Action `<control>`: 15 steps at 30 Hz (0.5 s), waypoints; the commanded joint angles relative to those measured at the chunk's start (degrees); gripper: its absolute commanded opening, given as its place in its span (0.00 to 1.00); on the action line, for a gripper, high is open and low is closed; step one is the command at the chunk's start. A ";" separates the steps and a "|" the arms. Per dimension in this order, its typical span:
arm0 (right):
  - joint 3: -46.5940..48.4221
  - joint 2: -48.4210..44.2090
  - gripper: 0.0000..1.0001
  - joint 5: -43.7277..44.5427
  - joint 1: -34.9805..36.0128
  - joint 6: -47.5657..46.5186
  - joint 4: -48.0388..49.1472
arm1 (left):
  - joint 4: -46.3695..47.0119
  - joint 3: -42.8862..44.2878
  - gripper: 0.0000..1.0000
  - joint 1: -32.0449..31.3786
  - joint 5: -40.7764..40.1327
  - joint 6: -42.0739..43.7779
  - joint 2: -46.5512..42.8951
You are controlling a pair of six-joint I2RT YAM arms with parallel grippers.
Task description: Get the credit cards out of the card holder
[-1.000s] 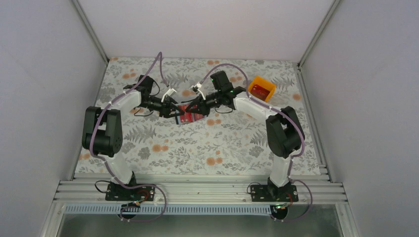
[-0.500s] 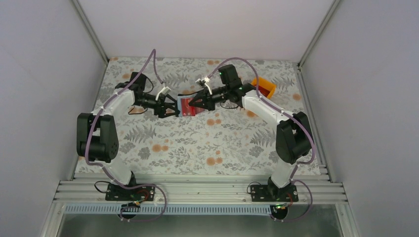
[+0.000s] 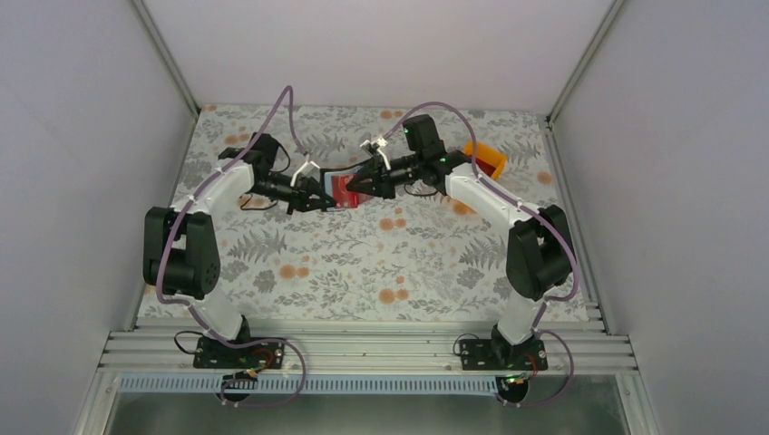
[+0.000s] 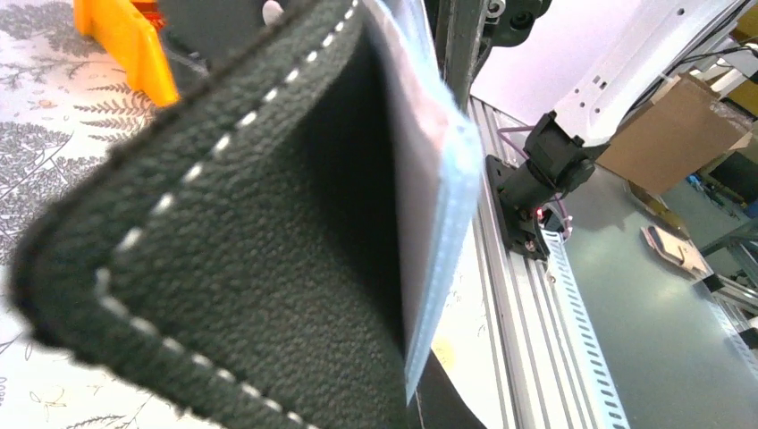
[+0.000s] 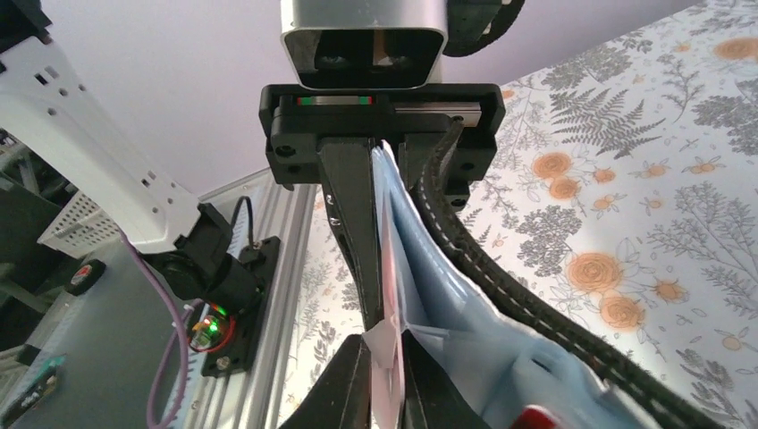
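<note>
At bottom centre of the right wrist view, the right gripper (image 5: 386,368) was pinched almost shut on the wallet's pale lining (image 5: 387,344) edge, seemingly so a card could be drawn out. Beyond it, the wallet (image 5: 447,340) was held open above the table (image 5: 626,179), clamped by the left gripper (image 3: 323,194) as a brace. Farthest, upper right overhead, a bin (image 3: 483,160) was seen.

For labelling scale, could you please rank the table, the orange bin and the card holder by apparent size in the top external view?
1. The table, by far the largest.
2. The orange bin and card holder look alike: the bin is partly hidden behind the right arm, the holder is raised nearer the camera, so unranked.
</note>
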 commanded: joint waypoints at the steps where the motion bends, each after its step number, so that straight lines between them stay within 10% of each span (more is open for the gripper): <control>1: 0.52 0.08 0.18 -4.37 -0.20 -0.14 1.75 | -2.29 1.97 0.02 0.35 6.08 6.19 0.52; 15: -3.40 -1.38 0.20 -9.18 -2.33 -0.69 3.81 | -8.64 2.97 0.02 1.64 9.23 13.72 1.18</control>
